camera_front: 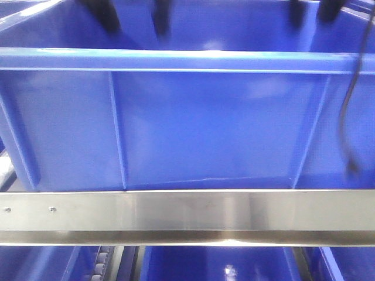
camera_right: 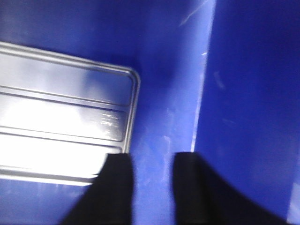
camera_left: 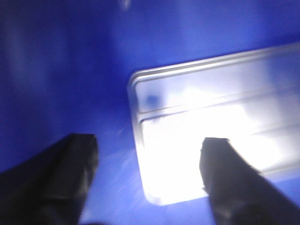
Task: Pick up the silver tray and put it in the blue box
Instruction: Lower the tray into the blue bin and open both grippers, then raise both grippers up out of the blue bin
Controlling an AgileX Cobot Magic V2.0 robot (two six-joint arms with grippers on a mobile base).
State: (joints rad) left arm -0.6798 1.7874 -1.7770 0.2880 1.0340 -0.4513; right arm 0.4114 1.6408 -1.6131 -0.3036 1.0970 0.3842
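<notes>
The blue box (camera_front: 205, 129) fills the front view, ribbed side wall toward me. The silver tray (camera_left: 211, 140) lies flat on the box's blue floor (camera_left: 70, 70), bright with glare, its ridges showing. My left gripper (camera_left: 147, 154) is open and empty above the tray's left end; one finger overlaps the tray in the picture. My right gripper (camera_right: 152, 164) is open and empty over bare floor just past the tray's right end (camera_right: 61, 117), close to the box's wall (camera_right: 253, 93). In the front view both grippers show only as blurred dark fingers, left (camera_front: 132, 17) and right (camera_front: 313, 12), inside the box.
A brushed steel rail (camera_front: 187, 213) runs across in front of the box. More blue crates (camera_front: 217, 263) sit on a lower level. A black cable (camera_front: 348, 117) hangs at the right, in front of the box wall.
</notes>
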